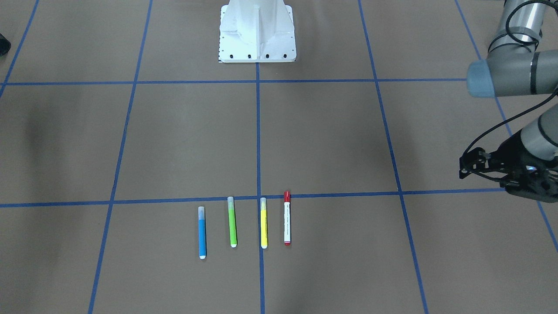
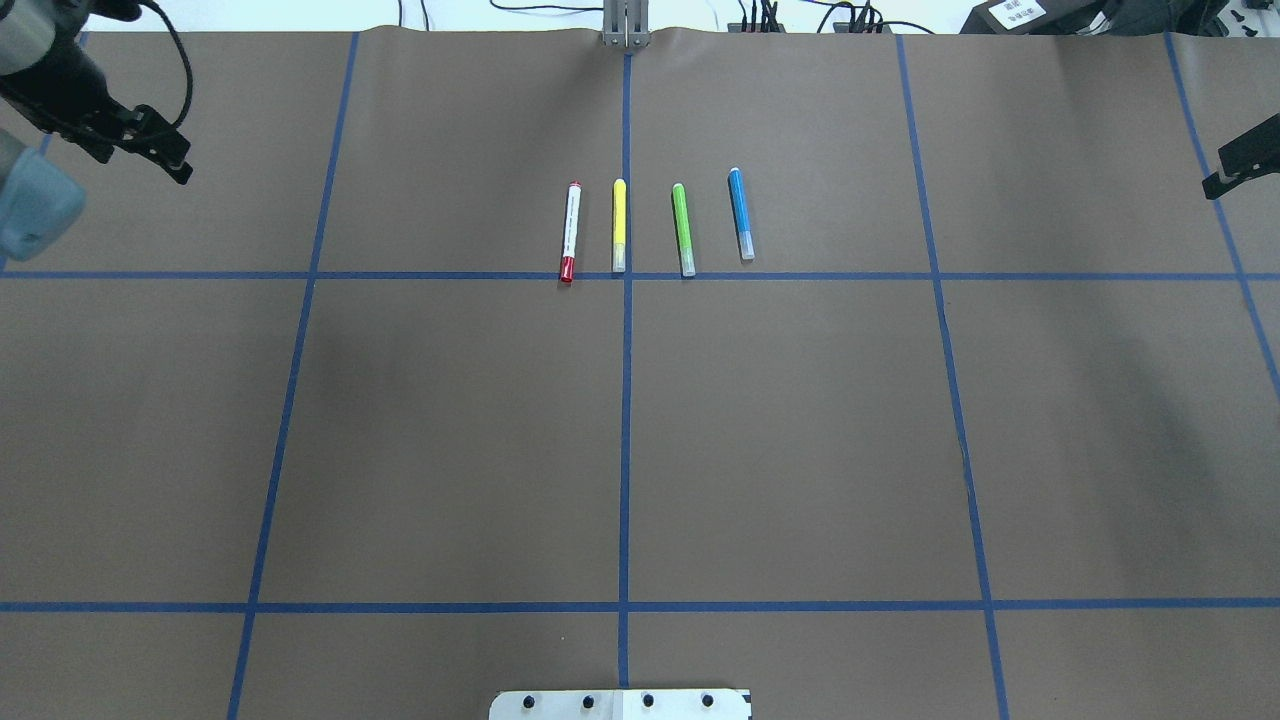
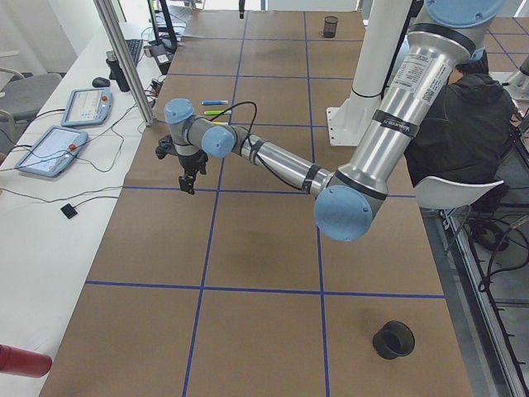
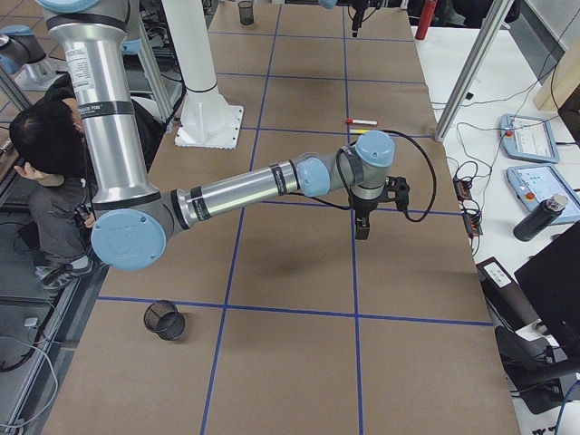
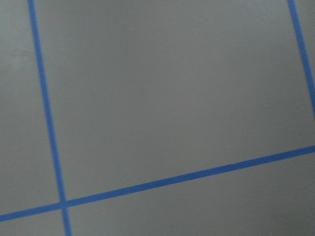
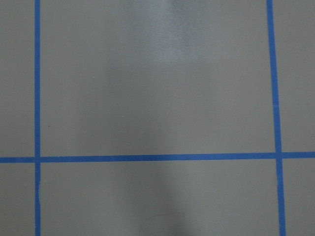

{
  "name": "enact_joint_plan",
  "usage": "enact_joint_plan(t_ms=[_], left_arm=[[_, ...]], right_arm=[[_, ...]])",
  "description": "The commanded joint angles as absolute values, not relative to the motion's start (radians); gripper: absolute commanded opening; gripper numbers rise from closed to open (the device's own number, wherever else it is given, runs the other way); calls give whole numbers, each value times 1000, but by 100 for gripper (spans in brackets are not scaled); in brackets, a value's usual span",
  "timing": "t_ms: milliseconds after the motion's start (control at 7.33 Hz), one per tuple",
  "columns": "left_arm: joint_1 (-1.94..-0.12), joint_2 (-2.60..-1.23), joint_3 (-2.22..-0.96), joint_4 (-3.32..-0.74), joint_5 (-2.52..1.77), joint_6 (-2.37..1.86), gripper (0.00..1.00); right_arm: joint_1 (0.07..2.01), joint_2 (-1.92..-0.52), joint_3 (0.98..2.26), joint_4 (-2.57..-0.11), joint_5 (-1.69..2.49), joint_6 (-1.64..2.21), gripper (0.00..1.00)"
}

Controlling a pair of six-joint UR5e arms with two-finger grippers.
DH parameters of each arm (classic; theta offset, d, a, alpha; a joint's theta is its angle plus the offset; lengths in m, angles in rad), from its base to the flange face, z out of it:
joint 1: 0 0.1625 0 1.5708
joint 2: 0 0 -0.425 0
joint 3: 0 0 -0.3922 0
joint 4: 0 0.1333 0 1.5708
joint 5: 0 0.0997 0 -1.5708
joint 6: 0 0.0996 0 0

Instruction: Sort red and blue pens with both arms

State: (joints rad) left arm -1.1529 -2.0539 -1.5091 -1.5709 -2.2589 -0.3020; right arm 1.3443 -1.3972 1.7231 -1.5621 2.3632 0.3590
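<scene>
Well, landmark: the white pedestal (image 2: 620,704), standing at the robot's edge of the brown table (image 2: 450,450) on the centre tape line.
Red pen (image 2: 570,232): far across the table from the pedestal, just to the robot's left of the line running out from it. Its red cap points back toward the pedestal and lies over a cross tape line.
Blue pen (image 2: 741,215): in the same far row, to the robot's right of that line, clear cap toward the pedestal.
Between them: the yellow marker (image 2: 619,226) just beside the red pen, then the green marker (image 2: 683,230). All four lie parallel and apart.
Left gripper (image 2: 180,165): far out to the pedestal's left, about level with the pen row, above the table and carrying nothing. Its fingers are spread wide.
Right gripper (image 2: 1222,172): far out to the pedestal's right at the overhead view's edge, carrying nothing. Its fingers are equally wide apart.
Wrist views: only brown paper and blue tape.
Around: a black mesh cup (image 3: 393,339) toward the table's left end, another cup (image 4: 165,320) toward the right end, and a seated person (image 3: 467,124) behind the pedestal.
</scene>
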Motion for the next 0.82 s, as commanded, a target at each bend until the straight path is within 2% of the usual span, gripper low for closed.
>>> enact_joint_plan(t_ms=[0, 409, 682], left_arm=[[-1086, -2233, -1427, -1502, -2260, -418, 100], [-913, -2481, -1246, -1518, -2250, -731, 100], [-817, -2543, -1200, -1606, -2143, -825, 100]], right_arm=[[1272, -1382, 1727, -1542, 2356, 382, 100], [1143, -1251, 1711, -1548, 2295, 593, 100], [1082, -1215, 1706, -1554, 2261, 632, 100]])
